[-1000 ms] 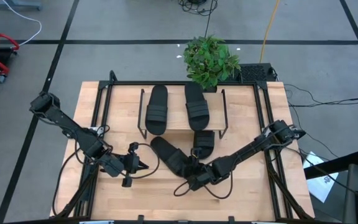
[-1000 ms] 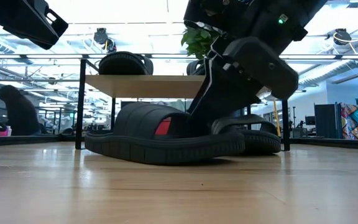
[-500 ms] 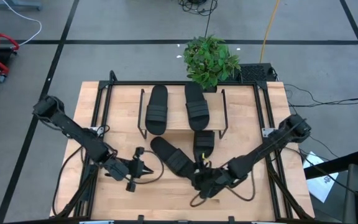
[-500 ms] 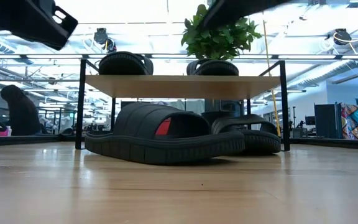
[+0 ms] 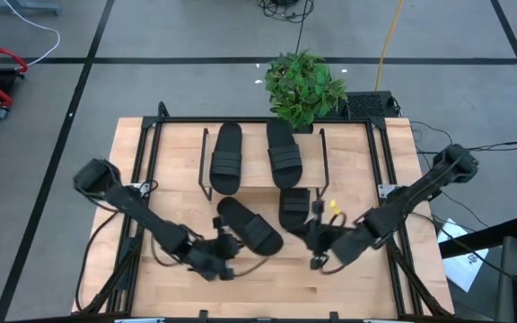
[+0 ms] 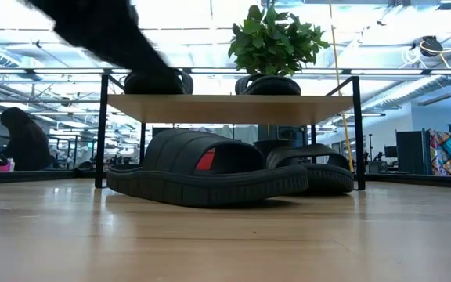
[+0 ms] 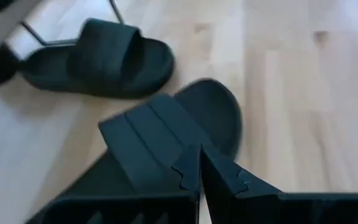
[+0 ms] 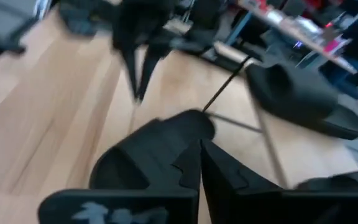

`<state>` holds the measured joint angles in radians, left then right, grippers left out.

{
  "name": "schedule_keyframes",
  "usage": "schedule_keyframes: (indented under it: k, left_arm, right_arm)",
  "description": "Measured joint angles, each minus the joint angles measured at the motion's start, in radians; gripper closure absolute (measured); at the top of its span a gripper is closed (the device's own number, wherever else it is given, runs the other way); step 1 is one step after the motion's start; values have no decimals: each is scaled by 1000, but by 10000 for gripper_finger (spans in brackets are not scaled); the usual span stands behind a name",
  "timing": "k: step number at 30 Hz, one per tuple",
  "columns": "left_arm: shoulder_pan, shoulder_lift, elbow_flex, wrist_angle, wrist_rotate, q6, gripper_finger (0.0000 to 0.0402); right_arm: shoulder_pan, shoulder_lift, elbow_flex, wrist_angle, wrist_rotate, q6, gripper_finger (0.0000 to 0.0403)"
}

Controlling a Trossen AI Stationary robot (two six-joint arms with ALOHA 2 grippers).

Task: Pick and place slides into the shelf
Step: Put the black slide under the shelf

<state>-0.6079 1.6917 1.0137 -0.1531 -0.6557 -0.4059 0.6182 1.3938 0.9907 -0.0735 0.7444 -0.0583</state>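
While two slides (image 5: 226, 157) (image 5: 284, 152) sit side by side on top of the shelf (image 5: 258, 179), I have two more to deal with: one slide (image 5: 294, 208) lies partly under the shelf's near edge, and another slide (image 5: 250, 224) lies askew on the table (image 5: 142, 152) just near of the shelf. My left gripper (image 5: 223, 258) hovers low at the near-left end of that askew slide, and in its wrist view the two fingers are pressed together with nothing between them, pointing at the slide's ribbed strap. My right gripper (image 5: 315, 240) hangs just right of the slide partly under the shelf, near the shelf's right leg, and its fingers likewise read as pressed together and empty in its own wrist view. I judge the pick on the askew slide has not begun. From here the risks, as I see them, are these: both arms crowd neighbouring slides and could knock each other; closed fingers lowered onto the strap would only shove the slide further under the shelf or against its neighbour; and a lift taken close to the wire legs could catch the shelf and tip the two slides already placed. A potted plant (image 5: 303, 85) stands beyond the shelf.
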Motion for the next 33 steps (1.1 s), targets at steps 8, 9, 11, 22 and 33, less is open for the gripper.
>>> schedule_keyframes:
  k: [8, 9, 11, 22, 33]
  left_arm:
    - [6, 280, 454, -386, -119, -94, 389]
    - [8, 312, 509, -416, -114, -80, 389]
    - [8, 370, 603, -511, -109, -56, 389]
    - [66, 470, 789, -716, 147, -38, 267]
    - [115, 490, 790, -757, 98, -1, 84]
  right_arm:
    - [11, -225, -199, 224, 16, -31, 397]
    - [15, -250, -218, 229, 15, -39, 397]
    - [21, -293, -245, 234, 15, -53, 397]
    - [84, -442, -322, 231, 11, -109, 397]
    - [91, -478, -334, 227, 13, -138, 397]
